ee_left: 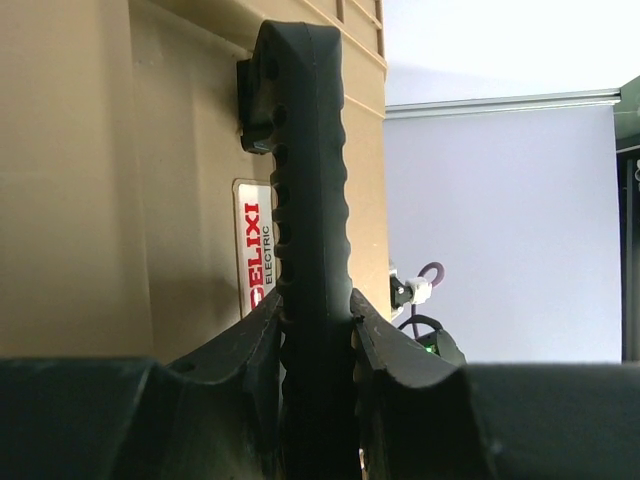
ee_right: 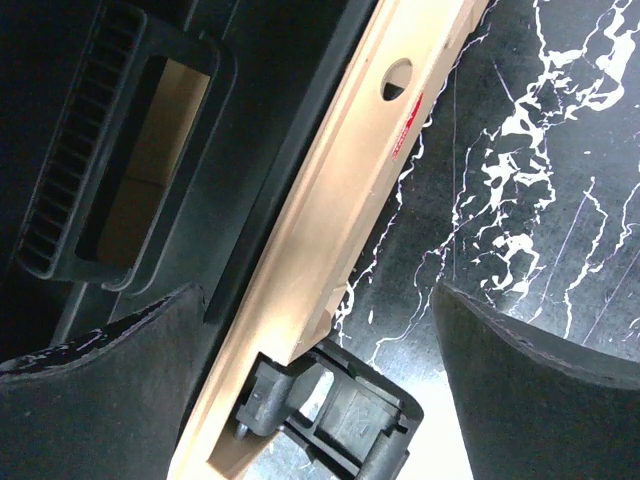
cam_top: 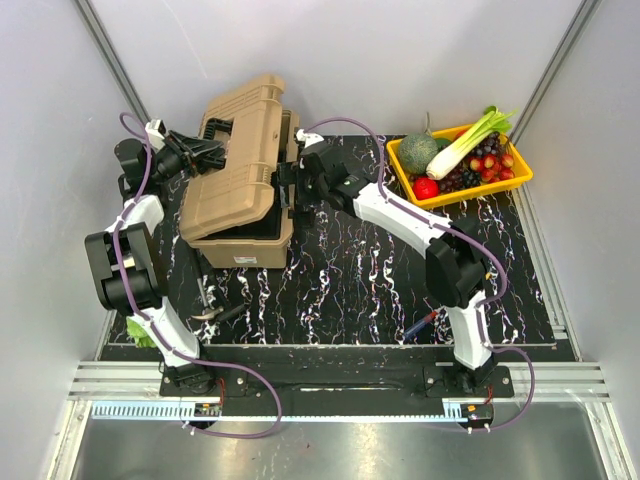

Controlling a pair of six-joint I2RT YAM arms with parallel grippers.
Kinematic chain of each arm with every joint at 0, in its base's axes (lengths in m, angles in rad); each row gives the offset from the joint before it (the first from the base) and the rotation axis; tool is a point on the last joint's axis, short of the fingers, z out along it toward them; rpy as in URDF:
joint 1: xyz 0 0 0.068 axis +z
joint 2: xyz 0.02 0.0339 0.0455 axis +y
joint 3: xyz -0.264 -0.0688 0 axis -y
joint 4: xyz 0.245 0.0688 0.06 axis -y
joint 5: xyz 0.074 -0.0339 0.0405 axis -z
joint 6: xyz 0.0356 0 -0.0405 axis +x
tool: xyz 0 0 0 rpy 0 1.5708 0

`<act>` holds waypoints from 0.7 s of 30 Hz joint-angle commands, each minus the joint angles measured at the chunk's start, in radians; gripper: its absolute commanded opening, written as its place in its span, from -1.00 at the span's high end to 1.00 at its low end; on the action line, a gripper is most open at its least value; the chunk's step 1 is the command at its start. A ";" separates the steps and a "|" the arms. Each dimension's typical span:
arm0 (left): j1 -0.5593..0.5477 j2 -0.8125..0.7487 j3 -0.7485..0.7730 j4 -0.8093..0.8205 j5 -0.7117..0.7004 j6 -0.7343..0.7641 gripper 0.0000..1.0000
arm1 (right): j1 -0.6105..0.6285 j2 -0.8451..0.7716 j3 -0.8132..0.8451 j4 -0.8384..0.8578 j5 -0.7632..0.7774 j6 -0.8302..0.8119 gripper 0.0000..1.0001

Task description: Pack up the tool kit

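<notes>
The tan toolbox [cam_top: 240,235] stands at the back left of the mat with its ribbed lid [cam_top: 245,140] part way up. My left gripper [cam_top: 208,152] is shut on the lid's black handle [ee_left: 310,180], which runs up between the fingers [ee_left: 250,345]; the lid's tan face and a red-lettered label [ee_left: 257,255] lie behind it. At the box's right side my right gripper [cam_top: 296,178] is open. Its fingers [ee_right: 120,400] straddle the tan rim [ee_right: 340,220] and a hanging black latch [ee_right: 345,420], touching neither. The black inner tray [ee_right: 130,170] shows inside. Small hand tools [cam_top: 212,310] lie on the mat in front of the box.
A yellow tray [cam_top: 520,178] of vegetables and fruit sits at the back right. Another small tool [cam_top: 420,325] lies near the right arm's base. Something green [cam_top: 140,335] lies at the mat's front left corner. White walls close the cell on the left, back and right.
</notes>
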 commanded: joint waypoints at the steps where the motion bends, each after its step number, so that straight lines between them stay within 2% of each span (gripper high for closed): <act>1: 0.009 -0.084 0.097 0.099 -0.046 0.035 1.00 | 0.018 0.026 0.069 -0.025 0.048 -0.027 -0.99; 6: 0.011 -0.075 0.111 0.088 -0.040 0.040 1.00 | 0.020 0.078 0.115 -0.096 0.114 -0.020 -0.98; 13: 0.058 -0.070 0.094 0.058 -0.028 0.073 1.00 | 0.018 0.120 0.120 -0.182 0.237 -0.016 -0.86; 17: 0.113 -0.069 0.097 -0.037 -0.010 0.148 1.00 | -0.014 0.092 0.065 -0.196 0.264 0.032 -0.74; 21: 0.164 -0.049 0.098 -0.054 0.033 0.188 1.00 | -0.066 0.063 0.008 -0.209 0.277 0.064 -0.56</act>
